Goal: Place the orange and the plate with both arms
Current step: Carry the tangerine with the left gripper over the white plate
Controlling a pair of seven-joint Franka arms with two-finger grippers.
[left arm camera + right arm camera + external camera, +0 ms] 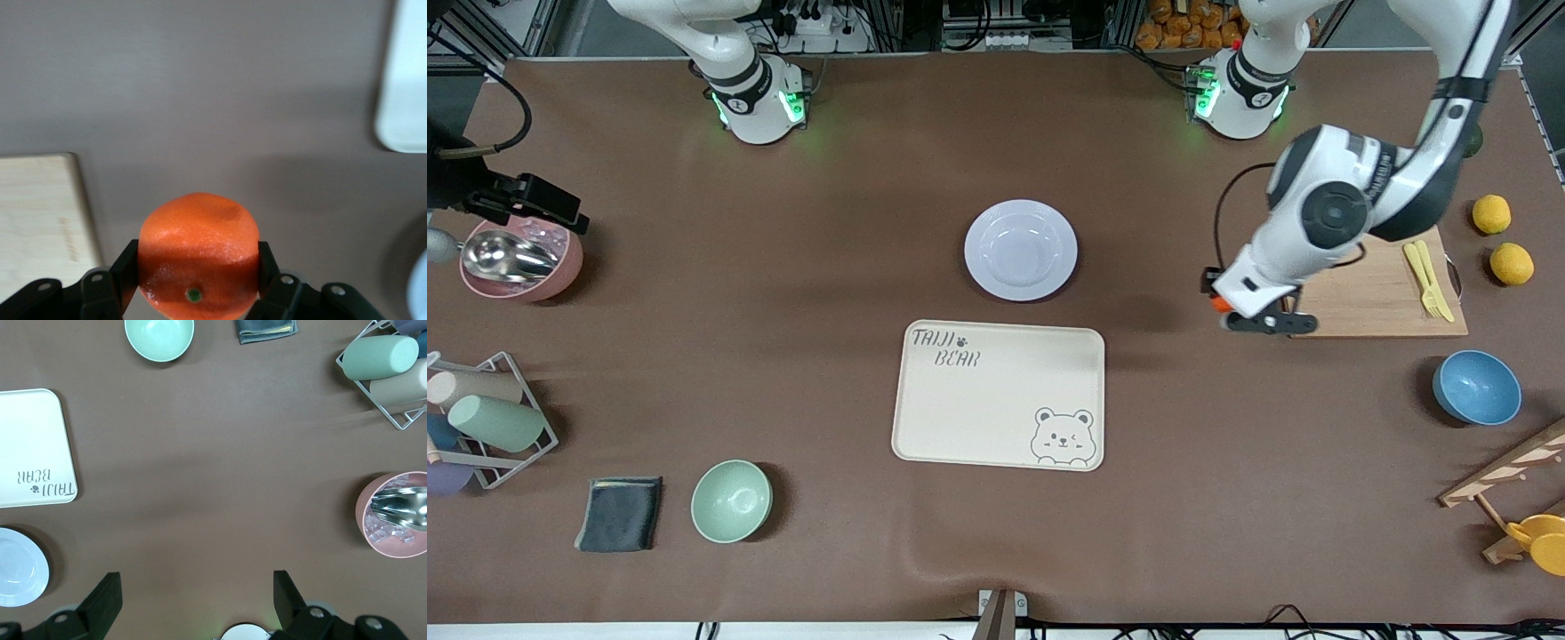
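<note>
My left gripper [1224, 309] is shut on the orange [1217, 304], a small reddish-orange fruit, and holds it above the bare table, close by the wooden cutting board's edge. In the left wrist view the orange [199, 227] fills the space between the two black fingers [127, 270]. The plate [1020, 250], round and pale lavender-white, lies on the table mid-way between the arms, farther from the front camera than the cream tray; it also shows in the right wrist view [17, 567]. My right gripper [197, 587] is open and empty, high over the table by its own base, at the left edge of the front view.
A cream bear-print tray [999, 394] lies nearer the camera than the plate. A cutting board [1378, 293] with yellow cutlery, two lemons [1491, 214] and a blue bowl [1476, 388] are at the left arm's end. A pink bowl [520, 258], cup rack [480, 427], cloth [620, 513] and green bowl [731, 500] are at the right arm's end.
</note>
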